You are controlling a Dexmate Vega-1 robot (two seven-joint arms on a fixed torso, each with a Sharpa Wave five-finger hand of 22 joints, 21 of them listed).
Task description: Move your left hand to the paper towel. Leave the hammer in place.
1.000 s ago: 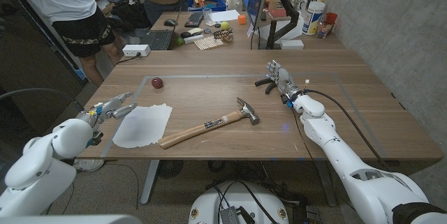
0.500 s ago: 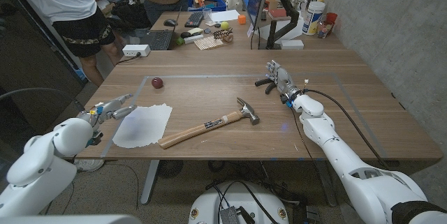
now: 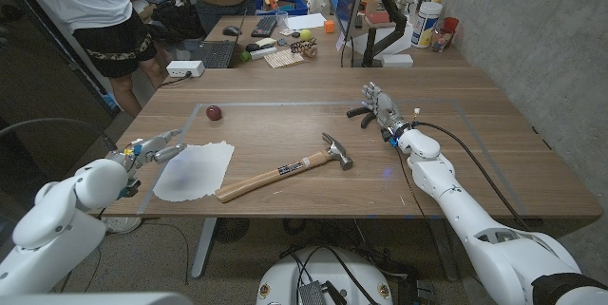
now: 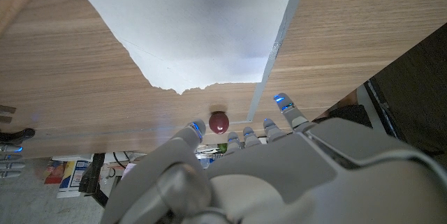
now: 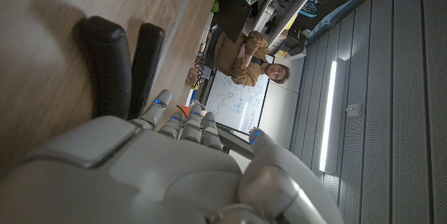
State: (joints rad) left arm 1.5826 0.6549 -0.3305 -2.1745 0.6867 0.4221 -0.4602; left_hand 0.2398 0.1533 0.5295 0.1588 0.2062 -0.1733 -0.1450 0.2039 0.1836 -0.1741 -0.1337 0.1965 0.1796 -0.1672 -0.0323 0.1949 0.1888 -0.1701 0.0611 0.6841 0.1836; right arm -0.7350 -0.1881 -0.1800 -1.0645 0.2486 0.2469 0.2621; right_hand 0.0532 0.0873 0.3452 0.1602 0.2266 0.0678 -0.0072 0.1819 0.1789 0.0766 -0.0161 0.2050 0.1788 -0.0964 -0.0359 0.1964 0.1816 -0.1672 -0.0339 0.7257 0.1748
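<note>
Left robot hand [image 3: 152,147] empty, fingers apart, at 9 o'clock of paper towel [image 3: 195,170], near worktop edge. Hammer [image 3: 285,172] at towel's 3 o'clock. Long reach may bump handle. Right robot hand [image 3: 378,110] empty.

The right hand [image 5: 174,175] seen from behind, fingers extended over a wooden bench [image 5: 49,56]. Two people [image 5: 255,60] appear beyond.

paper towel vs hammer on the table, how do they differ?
The paper towel is a flat white sheet with a ragged edge; the hammer is long, with a wooden handle and dark metal head. The towel lies beside the left hand; the hammer lies mid-table, clear of both hands. Both rest untouched on the table.
</note>
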